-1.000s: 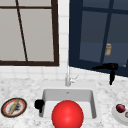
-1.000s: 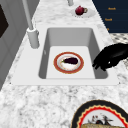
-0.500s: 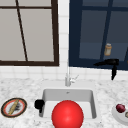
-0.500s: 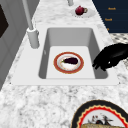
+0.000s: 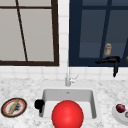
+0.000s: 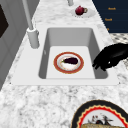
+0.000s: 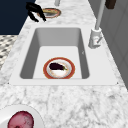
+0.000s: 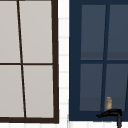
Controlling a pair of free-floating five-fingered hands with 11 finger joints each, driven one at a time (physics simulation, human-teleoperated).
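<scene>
Speckled marble surface point(image 6: 37, 100) surrounds a white sink point(image 6: 70, 35). On the sink's floor lies a round plate point(image 6: 57, 68) with a red-brown rim, carrying a dark, glossy eggplant point(image 6: 70, 60). The plate looks stiff, glazed, slippery and breakable, so it is best taken by its rim. The eggplant seems light, smooth and firm, and could roll. The left hand point(image 5: 39, 103) hovers at the sink's edge, fingers loosely bent, grasping nothing. The right hand point(image 5: 110, 60) hangs released before the dark cabinet door.
</scene>
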